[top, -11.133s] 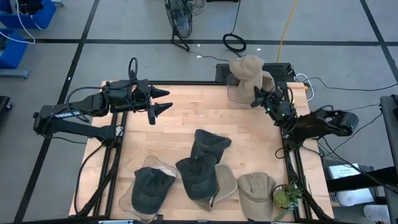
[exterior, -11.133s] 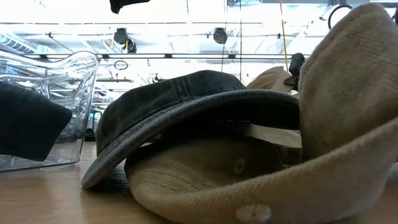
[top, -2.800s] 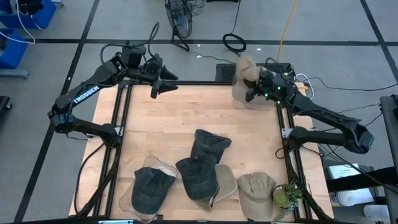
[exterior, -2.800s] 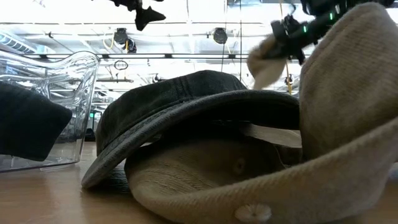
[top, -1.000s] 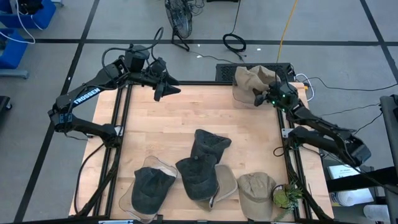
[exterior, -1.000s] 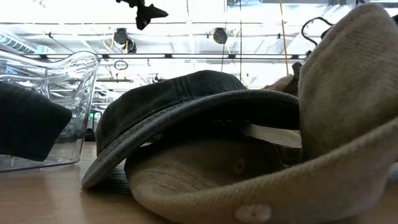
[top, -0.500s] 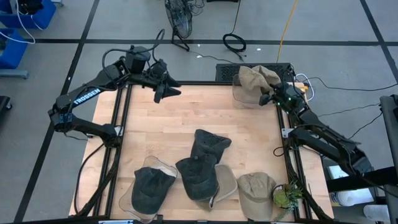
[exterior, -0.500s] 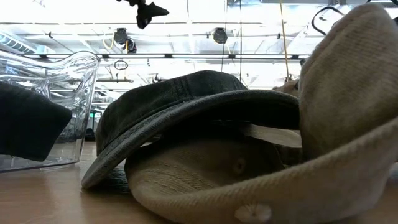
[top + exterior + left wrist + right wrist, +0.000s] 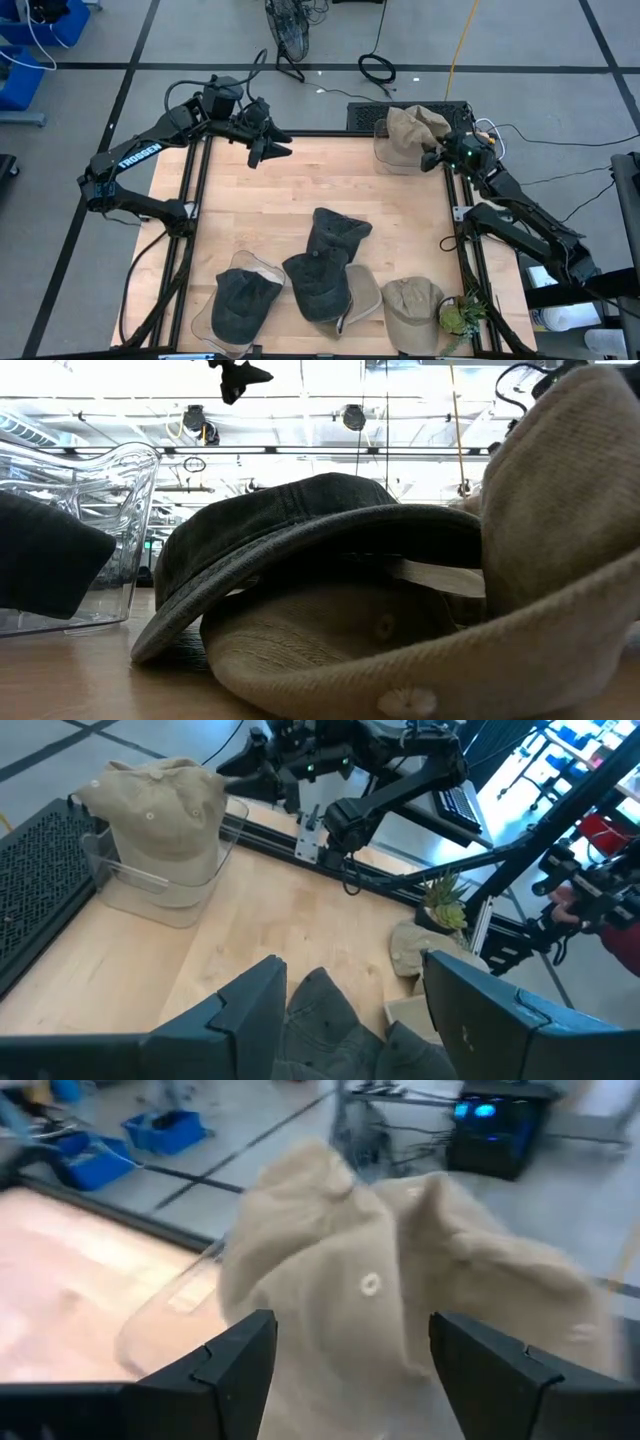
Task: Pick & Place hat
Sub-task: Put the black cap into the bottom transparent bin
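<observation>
A tan hat (image 9: 408, 127) rests crown up on a clear container (image 9: 390, 160) at the table's far right corner; it also shows in the left wrist view (image 9: 160, 805) and the right wrist view (image 9: 330, 1260). My right gripper (image 9: 432, 158) is part open just right of the hat, its fingers right at the hat's edge. My left gripper (image 9: 275, 148) is open and empty, raised over the table's far left (image 9: 355, 1000).
Two dark hats (image 9: 335, 235) (image 9: 318, 285) and two tan hats (image 9: 365, 295) (image 9: 412, 310) lie near the front edge. Another dark hat sits in a clear container (image 9: 240, 300) at the front left. A small plant (image 9: 460, 318) stands at the front right corner. Bare wood lies mid-table.
My right gripper has drawn back a little from the tan hat toward the table's right edge. The hat stays on the clear container.
</observation>
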